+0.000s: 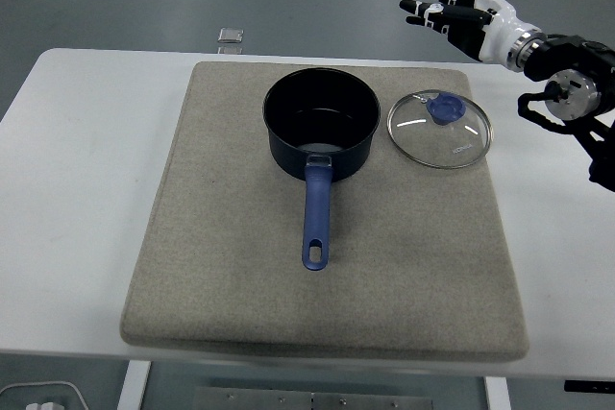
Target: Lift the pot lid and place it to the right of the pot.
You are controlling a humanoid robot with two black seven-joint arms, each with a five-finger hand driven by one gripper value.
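My right hand (452, 14) hovers empty, fingers spread, above the table's far edge, because the glass lid (439, 130) already lies flat beside the pot (320, 133), on its right.

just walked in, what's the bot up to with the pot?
Lid job looks done. The glass pot lid lies flat on the grey mat, just right of the open dark pot, close beside it. The pot's blue handle points toward the near table edge. Nothing is being held: the right robot hand is up above the table's far right side, fingers spread, clear of the lid. The left arm is not in view.
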